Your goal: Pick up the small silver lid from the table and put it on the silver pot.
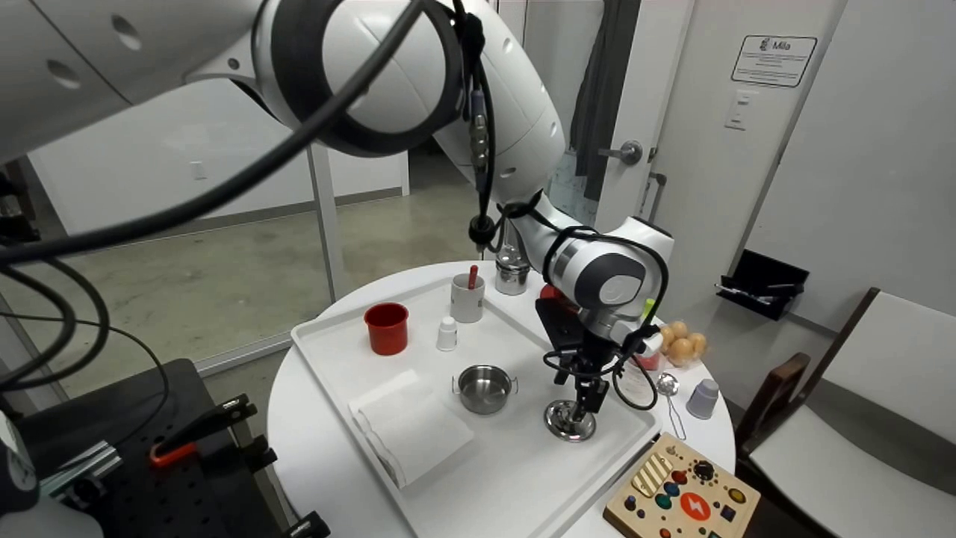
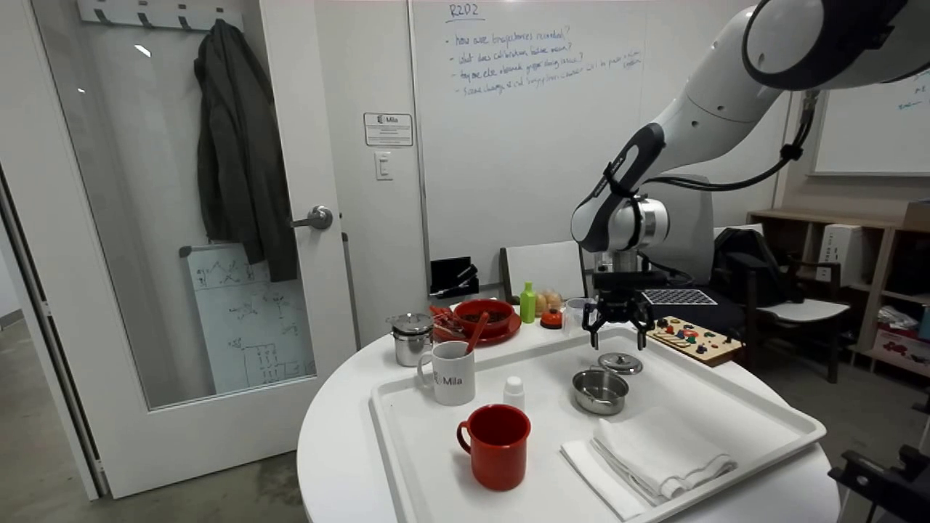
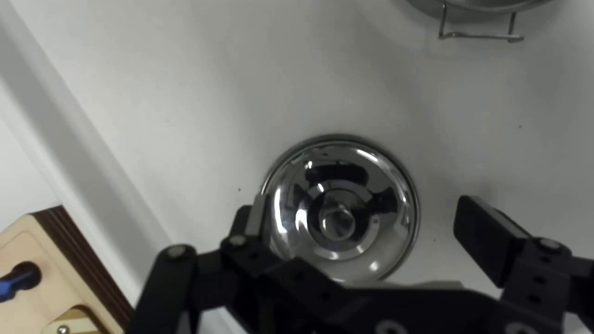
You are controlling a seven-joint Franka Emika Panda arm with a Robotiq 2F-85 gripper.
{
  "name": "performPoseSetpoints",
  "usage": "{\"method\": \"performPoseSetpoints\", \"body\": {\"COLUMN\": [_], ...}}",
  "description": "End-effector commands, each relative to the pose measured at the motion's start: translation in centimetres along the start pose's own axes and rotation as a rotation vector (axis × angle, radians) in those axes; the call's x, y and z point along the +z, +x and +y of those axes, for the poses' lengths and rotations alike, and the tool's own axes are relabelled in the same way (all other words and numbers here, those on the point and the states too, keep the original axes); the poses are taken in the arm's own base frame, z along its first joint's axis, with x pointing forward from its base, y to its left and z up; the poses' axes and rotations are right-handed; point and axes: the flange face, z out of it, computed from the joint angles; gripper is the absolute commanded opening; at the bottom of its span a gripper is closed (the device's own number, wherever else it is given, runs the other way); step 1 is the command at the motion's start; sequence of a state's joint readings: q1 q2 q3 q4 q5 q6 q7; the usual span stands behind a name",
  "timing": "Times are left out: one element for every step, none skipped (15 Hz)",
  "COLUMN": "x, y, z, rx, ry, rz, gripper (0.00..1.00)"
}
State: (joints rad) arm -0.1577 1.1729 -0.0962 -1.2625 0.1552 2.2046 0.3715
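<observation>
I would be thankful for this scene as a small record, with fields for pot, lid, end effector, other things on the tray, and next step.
silver pot: on the tray, uncovered
small silver lid: on the tray, knob up, apart from the pot
end effector: open, above the lid, holding nothing
other things: red cup, white mug with a red stick in it, small white object, folded white cloth
next step: likely grip the lid and set it on the pot

"Mila" stands on the white mug (image 2: 454,378) and the wall sign (image 2: 388,131); "R2D2" heads the whiteboard (image 2: 530,167).
</observation>
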Motion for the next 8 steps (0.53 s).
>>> {"method": "performPoseSetpoints", "body": {"x": [-0.2,0.0,0.1,0.5,0.7,1.1,1.4,1.9], "y": [1.7,1.8,2.0,2.0,2.1,2.2,2.3,2.4], "z": [-0.1,-0.2,-0.2,-0.2,-0.2,-0.1,-0.1,0.1], "rx": [0.049,0.052,0.055,0.056,0.058,0.06,0.063,0.069], "ry": [0.025,0.023,0.025,0.025,0.024,0.023,0.022,0.021], "rz": [0.028,0.026,0.024,0.015,0.012,0.005,0.0,-0.009], "gripper": [1.0,1.0,1.0,1.0,1.0,1.0,1.0,1.0]}}
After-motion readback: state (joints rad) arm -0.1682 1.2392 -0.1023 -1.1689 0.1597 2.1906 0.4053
